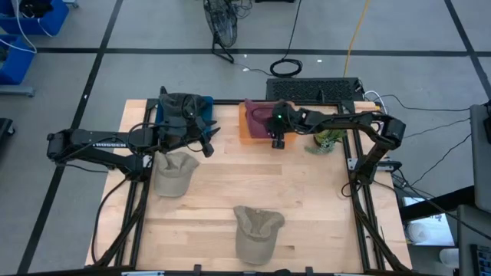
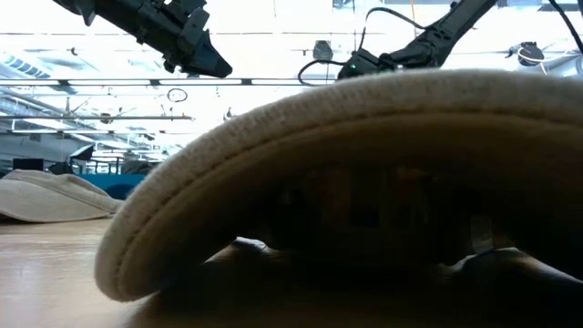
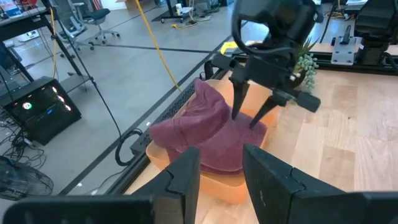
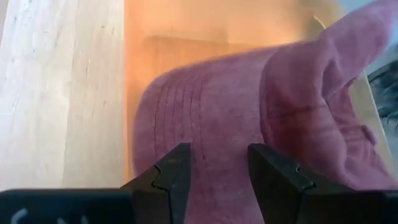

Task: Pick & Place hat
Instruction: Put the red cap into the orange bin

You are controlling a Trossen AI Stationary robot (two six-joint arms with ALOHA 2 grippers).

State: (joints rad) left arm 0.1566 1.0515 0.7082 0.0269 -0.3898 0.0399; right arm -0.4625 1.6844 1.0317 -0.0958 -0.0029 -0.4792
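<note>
A maroon hat (image 1: pixel 259 116) (image 3: pixel 199 130) (image 4: pixel 236 124) lies crumpled in an orange tray (image 1: pixel 247 132) (image 3: pixel 217 183) at the table's far edge. My right gripper (image 1: pixel 278 142) (image 3: pixel 244 120) (image 4: pixel 219 168) is open and points down over the hat's near right part. My left gripper (image 1: pixel 207 142) (image 3: pixel 221 165) (image 2: pixel 205 59) is open and hangs in the air left of the tray, facing it. It holds nothing. My right gripper comes at the maroon hat from above, and its open fingertips (image 3: pixel 236 115) reach the crown's surface (image 3: pixel 224 124). I cannot tell whether they touch the cloth. The hat rests in the tray.
Dark hats (image 1: pixel 182 111) are piled in a blue bin at the far left. Two beige hats lie on the table, one left (image 1: pixel 175 172) and one near the front edge (image 1: pixel 257 230) (image 2: pixel 364 164). A green potted plant (image 1: pixel 328 139) sits right of the tray. The table's middle is bare wood.
</note>
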